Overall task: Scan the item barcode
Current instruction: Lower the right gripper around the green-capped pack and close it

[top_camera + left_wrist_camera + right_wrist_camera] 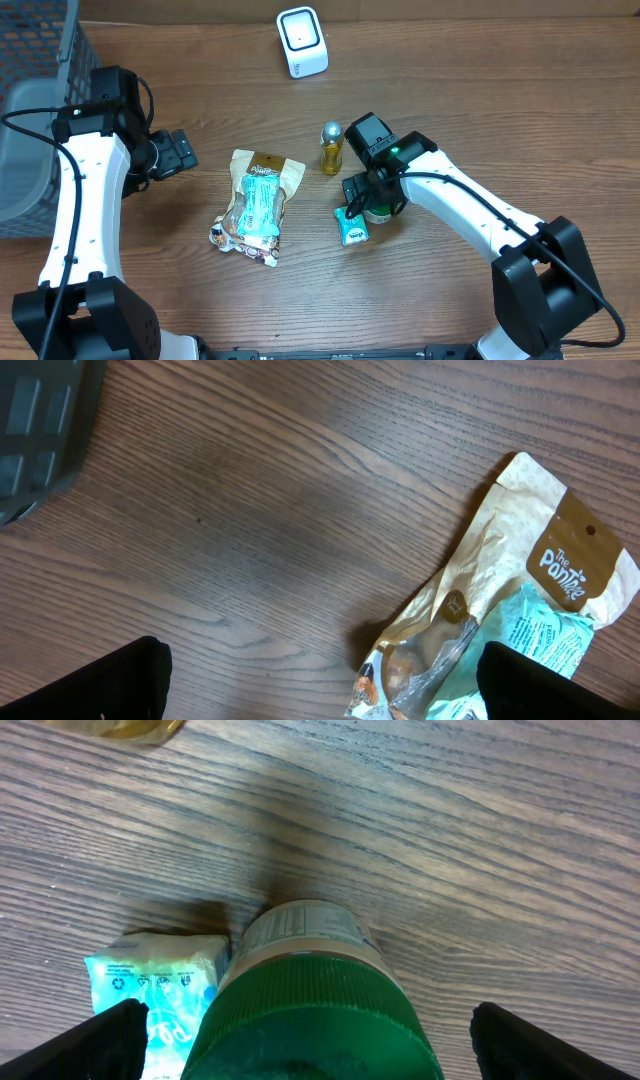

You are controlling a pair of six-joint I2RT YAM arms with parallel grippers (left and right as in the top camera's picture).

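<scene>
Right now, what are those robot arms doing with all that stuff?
The right gripper hangs open over a green-lidded jar, fingers either side, not squeezing it. The left gripper is open too, hovering beside the snack pouch. Nothing is lifted, and the white scanner sits apart at the far side.

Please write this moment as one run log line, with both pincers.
left pincer open beside snack bag | right pincer open around green-lidded jar | jar on table

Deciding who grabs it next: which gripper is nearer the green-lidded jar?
Right. The right gripper hangs open, straddling the green-lidded jar; the left gripper is far off, beyond the snack bag.
</scene>
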